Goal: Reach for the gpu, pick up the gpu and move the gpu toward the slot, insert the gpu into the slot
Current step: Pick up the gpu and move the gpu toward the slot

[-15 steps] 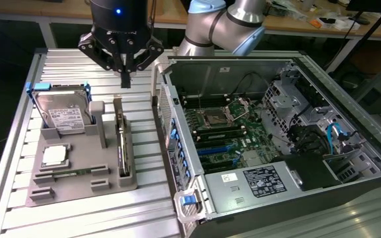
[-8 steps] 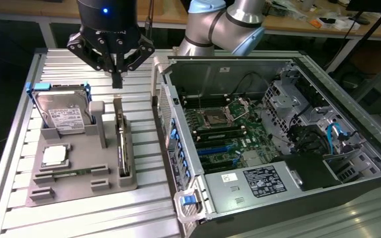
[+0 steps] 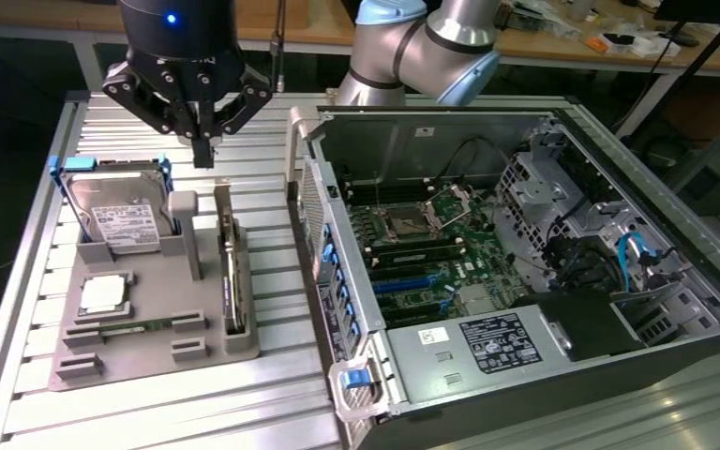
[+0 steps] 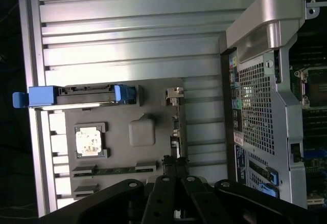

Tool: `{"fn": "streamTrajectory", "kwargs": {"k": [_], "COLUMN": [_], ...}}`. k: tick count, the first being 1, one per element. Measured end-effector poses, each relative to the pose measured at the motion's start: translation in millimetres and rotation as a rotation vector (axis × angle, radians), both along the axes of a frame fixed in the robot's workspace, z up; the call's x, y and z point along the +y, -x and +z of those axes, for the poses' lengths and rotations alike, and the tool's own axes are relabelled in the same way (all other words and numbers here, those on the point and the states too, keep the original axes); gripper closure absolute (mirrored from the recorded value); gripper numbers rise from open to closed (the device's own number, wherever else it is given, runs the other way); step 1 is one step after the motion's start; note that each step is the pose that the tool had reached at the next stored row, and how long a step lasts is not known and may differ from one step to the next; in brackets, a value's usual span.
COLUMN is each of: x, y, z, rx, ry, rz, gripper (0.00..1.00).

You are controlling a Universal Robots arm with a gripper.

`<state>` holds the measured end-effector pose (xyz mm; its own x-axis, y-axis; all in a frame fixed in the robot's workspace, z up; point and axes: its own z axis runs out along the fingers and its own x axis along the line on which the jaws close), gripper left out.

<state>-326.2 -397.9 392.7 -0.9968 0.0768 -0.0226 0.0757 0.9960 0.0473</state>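
Gripper (image 3: 202, 150) sits upper left in the exterior view, fingers pressed together and clamped on nothing. The gpu (image 3: 229, 281) stands on edge in the grey fixture (image 3: 147, 347) at left-centre, lower in frame than the fingertips and well apart from them. In the wrist view the gpu (image 4: 176, 132) lies near the fingertips (image 4: 173, 163). The blue slot (image 3: 400, 275) sits on the motherboard at frame centre.

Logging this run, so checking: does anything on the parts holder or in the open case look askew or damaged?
Nothing stands out. The hard drive, processor chip and gpu sit neatly in the gray holder; the gripper hangs shut above it, empty.
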Motion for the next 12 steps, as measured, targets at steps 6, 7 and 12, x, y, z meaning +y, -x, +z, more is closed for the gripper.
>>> {"fn": "streamTrajectory", "kwargs": {"k": [6, 7, 12], "x": [0.0, 0.0, 0.0], "y": [0.1, 0.1, 0.1], "z": [0.0, 0.0, 0.0], "rx": [-0.0001, -0.0001, 0.0000], "ry": [0.0000, 0.0000, 0.0000], "rz": [0.000, 0.000, 0.000], "gripper": [0.89, 0.89, 0.89]}}
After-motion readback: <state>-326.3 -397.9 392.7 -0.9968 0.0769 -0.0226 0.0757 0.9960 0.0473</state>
